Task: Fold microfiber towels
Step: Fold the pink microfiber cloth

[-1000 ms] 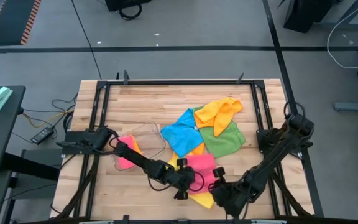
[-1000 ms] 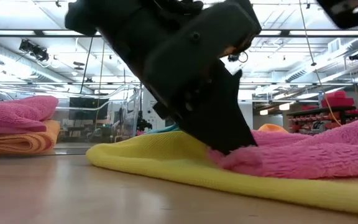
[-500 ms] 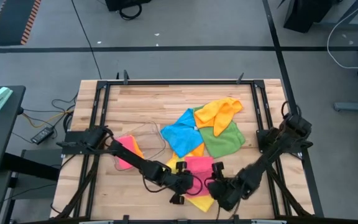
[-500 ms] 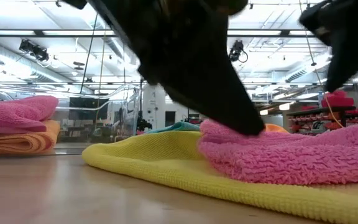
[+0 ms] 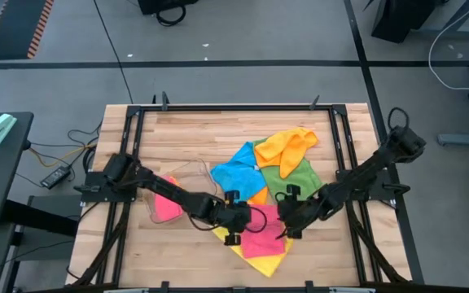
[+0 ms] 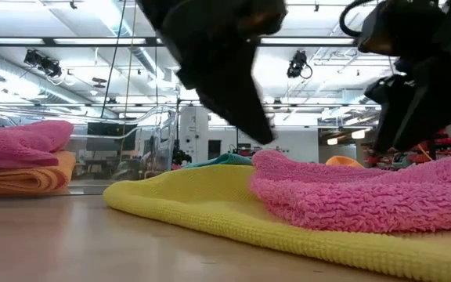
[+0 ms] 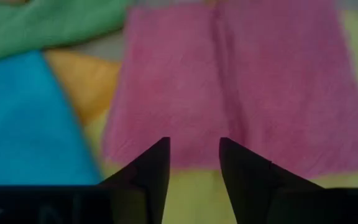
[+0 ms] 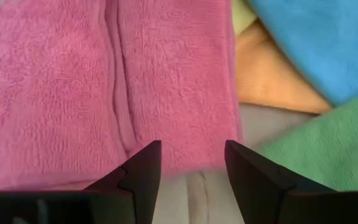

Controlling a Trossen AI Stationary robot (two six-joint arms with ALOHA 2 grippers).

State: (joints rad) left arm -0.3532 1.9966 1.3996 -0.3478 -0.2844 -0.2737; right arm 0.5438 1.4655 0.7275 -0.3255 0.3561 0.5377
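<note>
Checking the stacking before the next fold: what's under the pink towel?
The pink towel lies on a yellow towel, visible along its near edges. Anything beneath their overlap is hidden.

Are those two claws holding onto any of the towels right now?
No. The left gripper and right gripper both hang open above the pink towel, with nothing between their fingers.
</note>
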